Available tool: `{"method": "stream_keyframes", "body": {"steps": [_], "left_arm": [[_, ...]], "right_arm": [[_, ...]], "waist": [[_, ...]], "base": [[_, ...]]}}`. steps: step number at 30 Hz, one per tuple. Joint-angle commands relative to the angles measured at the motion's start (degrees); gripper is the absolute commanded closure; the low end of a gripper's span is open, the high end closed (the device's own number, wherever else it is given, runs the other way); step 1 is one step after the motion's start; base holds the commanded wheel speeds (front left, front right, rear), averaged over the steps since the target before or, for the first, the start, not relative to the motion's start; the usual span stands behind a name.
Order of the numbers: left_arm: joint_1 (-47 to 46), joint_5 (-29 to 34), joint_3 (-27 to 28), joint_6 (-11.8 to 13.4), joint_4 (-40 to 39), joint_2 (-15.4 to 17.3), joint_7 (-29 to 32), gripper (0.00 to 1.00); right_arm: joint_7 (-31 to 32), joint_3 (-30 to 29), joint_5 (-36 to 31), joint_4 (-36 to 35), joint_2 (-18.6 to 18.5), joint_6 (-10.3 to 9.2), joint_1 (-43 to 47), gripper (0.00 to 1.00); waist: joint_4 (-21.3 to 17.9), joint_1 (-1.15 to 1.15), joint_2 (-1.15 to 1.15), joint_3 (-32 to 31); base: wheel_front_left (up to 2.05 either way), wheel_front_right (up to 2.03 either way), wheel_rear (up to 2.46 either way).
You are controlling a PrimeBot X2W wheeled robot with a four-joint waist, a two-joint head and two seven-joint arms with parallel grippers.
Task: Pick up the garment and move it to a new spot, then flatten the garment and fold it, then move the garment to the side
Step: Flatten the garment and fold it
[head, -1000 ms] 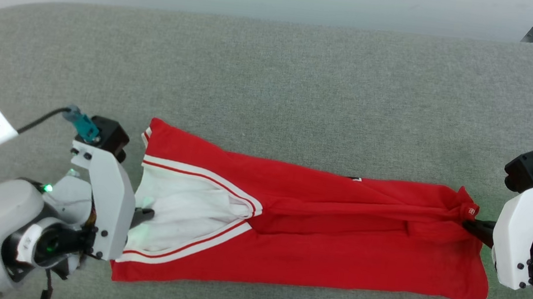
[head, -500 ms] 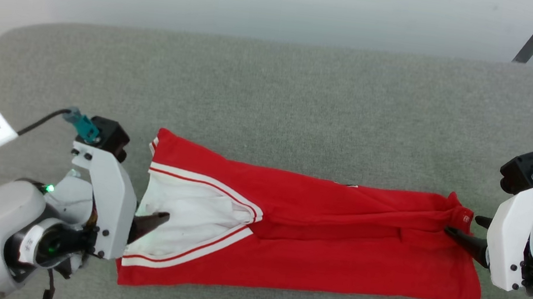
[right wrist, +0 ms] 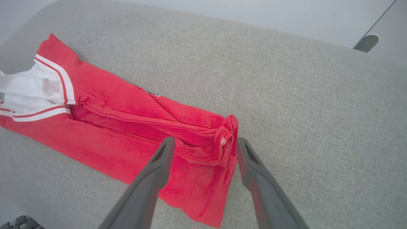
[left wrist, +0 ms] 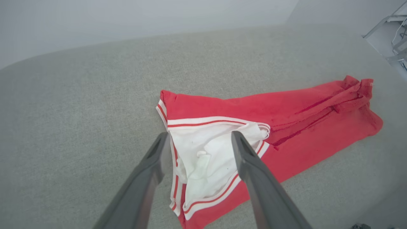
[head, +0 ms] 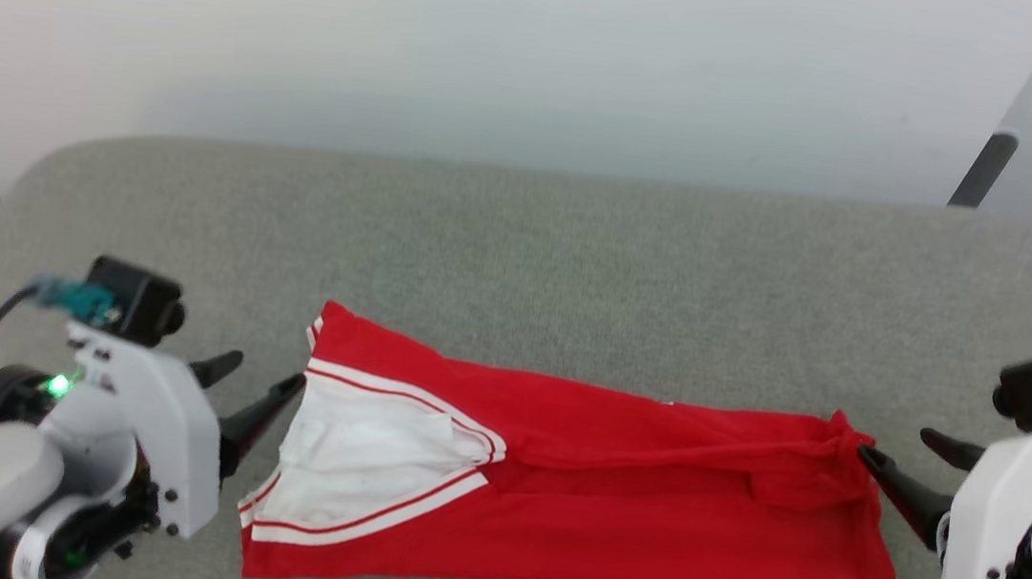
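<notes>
Head view: one garment (head: 609, 501), two hands (head: 266, 370) (head: 895, 443)

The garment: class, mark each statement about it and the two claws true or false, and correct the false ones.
1. The garment lies as a long folded band on the grey surface. True.
2. The left claw is shut on the white sleeve. False: it is open and holds nothing, beside the sleeve end.
3. The right claw is open at the garment's bunched red corner. True.
4. The white sleeve lies at the robot's right end of the garment. False: it lies at the left end, by the left claw.
</notes>
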Motion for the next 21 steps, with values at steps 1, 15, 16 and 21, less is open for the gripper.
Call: {"method": "stream_keyframes", "body": {"steps": [1, 15, 16, 21], "left_arm": [[2.0, 0.8, 0.6, 0.3, -0.4, 0.4, -3.3, 0.0], [15.9, 7.4, 7.1, 4.7, 0.6, -0.9, -26.2, 0.0], [16.8, 8.7, 9.0, 4.8, 0.7, -1.9, -26.3, 0.0], [23.0, 15.2, 18.3, 4.1, 1.3, -6.6, -26.3, 0.0]], "right_arm": [[-2.2, -1.0, -0.6, -0.3, 0.7, -0.07, 2.1, 0.0], [-14.6, -7.6, -3.8, 1.0, 1.8, -0.07, 10.7, 0.0], [-14.5, -8.0, -3.7, 1.4, 1.8, -0.07, 11.2, 0.0], [-13.5, -9.3, -3.2, 2.6, 2.2, -0.07, 12.1, 0.0]], "waist": [[-0.1, 0.0, 0.0, -2.6], [1.2, 0.0, 0.0, -4.5], [1.5, 0.0, 0.0, -4.5], [2.7, 0.0, 0.0, -4.3]], "base": [[0.0, 0.0, 0.0], [0.0, 0.0, 0.0], [0.0, 0.0, 0.0], [0.0, 0.0, 0.0]]}}
